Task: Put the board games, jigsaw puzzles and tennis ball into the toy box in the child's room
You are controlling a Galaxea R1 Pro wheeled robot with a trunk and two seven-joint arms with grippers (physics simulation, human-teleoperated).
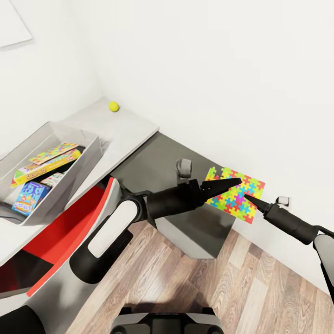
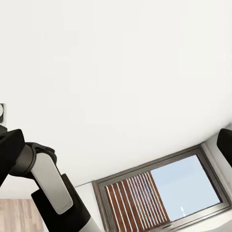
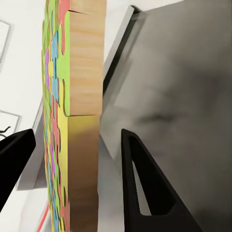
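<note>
White walls, wood-plank floor (image 1: pixel 260 287), L-shaped desk (image 1: pixel 153 162). Jigsaw puzzle (image 1: pixel 236 192) held on edge over the dark section's end near the wall, between the right claw's (image 1: pixel 245 195) spread fingers. Left claw's (image 1: pixel 239 181) grip unclear. Tennis ball (image 1: pixel 113 106) in the corner; toy box (image 1: pixel 90 153) holding board games (image 1: pixel 46 164).

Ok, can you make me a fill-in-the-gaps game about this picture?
The tennis ball rests on the ____ grey part of the table. The board games lie ____ the toy box. The jigsaw puzzle is ____ the two fingers of the right pincer.
Missing words: light; inside; between.
</note>
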